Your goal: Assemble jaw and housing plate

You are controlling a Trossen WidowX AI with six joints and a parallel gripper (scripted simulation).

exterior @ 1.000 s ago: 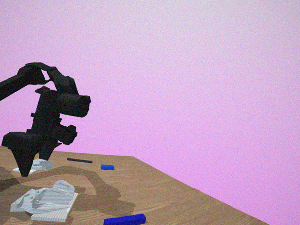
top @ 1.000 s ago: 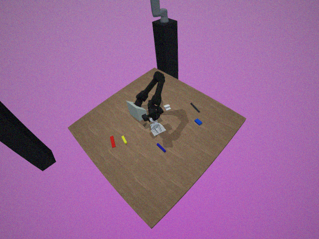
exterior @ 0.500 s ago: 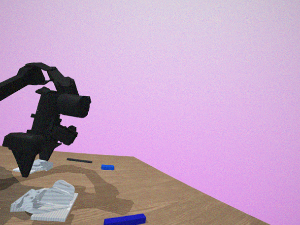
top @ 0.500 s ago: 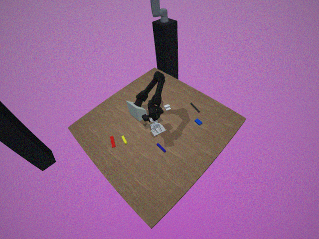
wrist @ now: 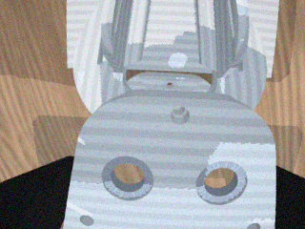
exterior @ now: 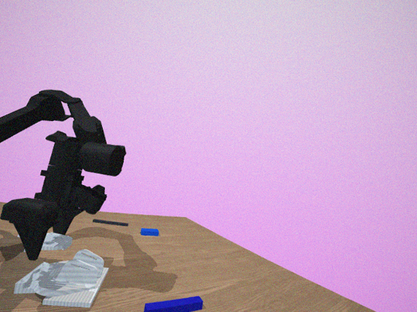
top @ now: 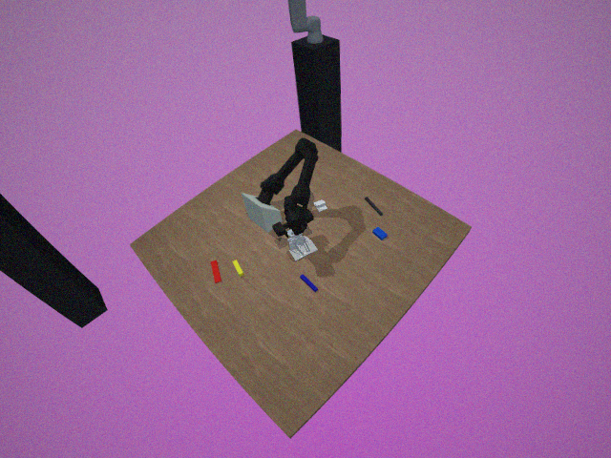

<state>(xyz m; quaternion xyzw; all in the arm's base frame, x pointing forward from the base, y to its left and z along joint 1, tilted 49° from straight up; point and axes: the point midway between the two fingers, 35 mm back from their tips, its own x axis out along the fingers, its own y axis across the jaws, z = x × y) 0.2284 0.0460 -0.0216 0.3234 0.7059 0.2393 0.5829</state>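
My gripper is shut on the pale housing plate, with one black finger at each side of it. The plate shows two ringed holes and a small round stub in the wrist view. It is held above the table, close to the gear assembly. The pale gear assembly sits on the table. Two long ribbed jaw shapes run up from it in the wrist view. The held plate hides the pins and gear teeth, so I cannot tell whether they mesh.
A grey-green panel stands close beside the arm. A small white piece lies behind. Around are a dark blue bar, a blue block, a black bar, a yellow bar and a red bar.
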